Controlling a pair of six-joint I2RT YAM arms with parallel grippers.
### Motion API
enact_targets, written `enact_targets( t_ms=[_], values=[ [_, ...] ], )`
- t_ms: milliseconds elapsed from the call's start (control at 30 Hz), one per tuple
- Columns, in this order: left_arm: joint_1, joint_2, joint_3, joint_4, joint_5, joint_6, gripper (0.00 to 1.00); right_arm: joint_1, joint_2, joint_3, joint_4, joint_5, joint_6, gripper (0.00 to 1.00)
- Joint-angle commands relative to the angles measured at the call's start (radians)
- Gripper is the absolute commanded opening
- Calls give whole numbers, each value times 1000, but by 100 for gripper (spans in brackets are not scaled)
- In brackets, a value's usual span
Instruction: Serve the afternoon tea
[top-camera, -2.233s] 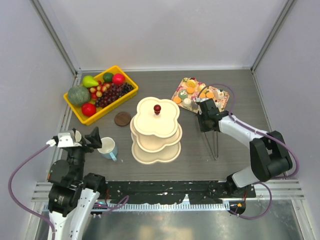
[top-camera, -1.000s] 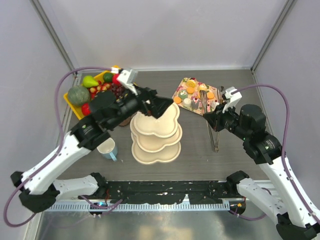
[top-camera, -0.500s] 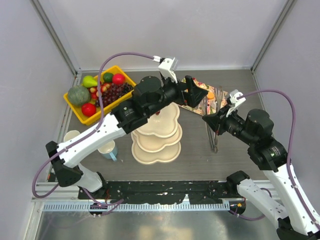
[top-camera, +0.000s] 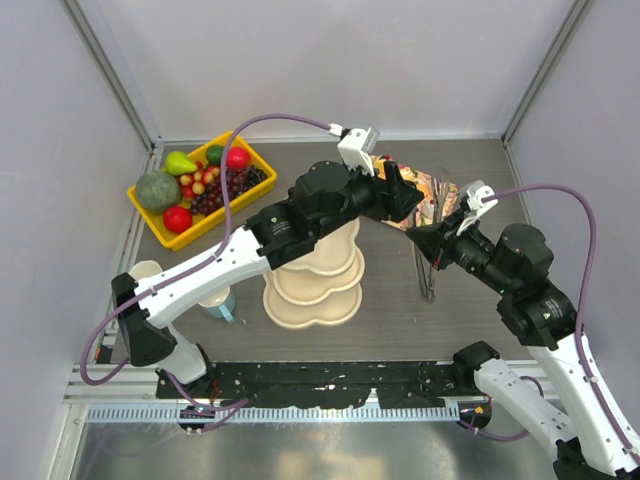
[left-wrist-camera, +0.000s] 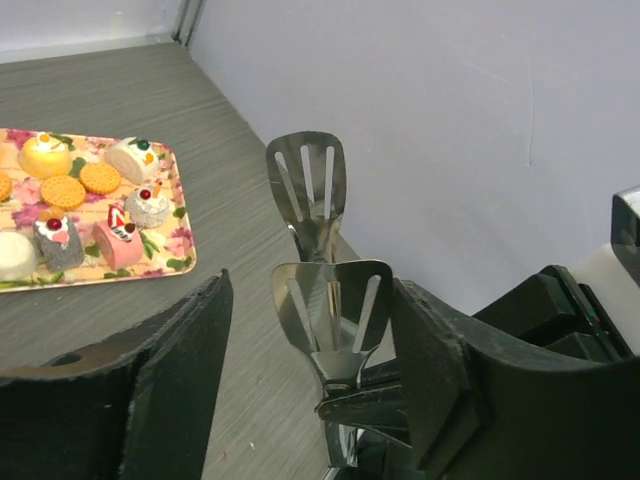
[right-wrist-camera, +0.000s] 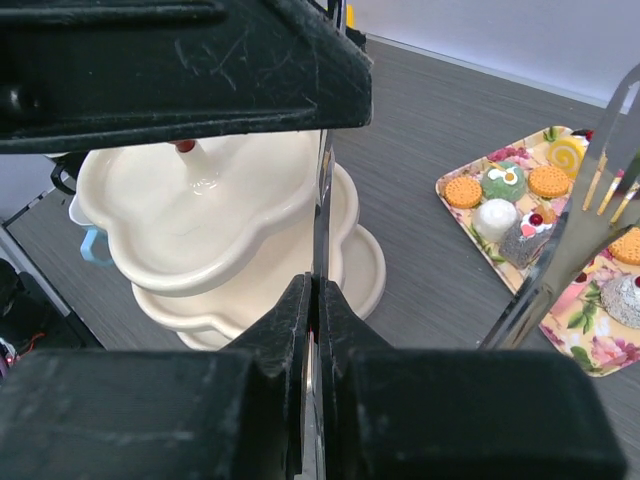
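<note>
The cream three-tier stand stands mid-table, and the right wrist view shows it with its red knob. Small pastries and orange biscuits lie on the floral tray. My right gripper is shut on metal slotted tongs and holds them off the table. My left gripper is open, with one finger on each side of the tongs' heads. The pale blue mug sits left of the stand, partly under my left arm. The flat brown disc is hidden.
A yellow bin of fruit stands at the back left. My left arm stretches across the top of the stand. The tongs' handle end hangs over the table right of the stand. Cage walls close in both sides.
My left arm has swung from the left side across the stand to the tongs by the floral tray. My right gripper has lifted from the table with the tongs.
</note>
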Motion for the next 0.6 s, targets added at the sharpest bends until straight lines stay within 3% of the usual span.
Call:
enact_targets(
  t_ms=[0,267,433,500,533,567],
  values=[
    [-5,2,18,69,4,-42,65,4,-8,-13,107,3,20,5],
    [-5,11,10,85,9,-74,48,5,7,-22,122,1,26,5],
    [-5,-3,-6,107,-16,-85,31,5,17,-30,127,7,27,7],
    [-3,-9,-23,127,-31,-93,27,4,15,-33,130,12,30,22],
    [0,-13,-26,135,-34,-100,25,5,12,-34,130,20,30,36],
    [6,-16,-29,140,-36,-109,23,7,7,-36,128,24,30,43]
  ],
)
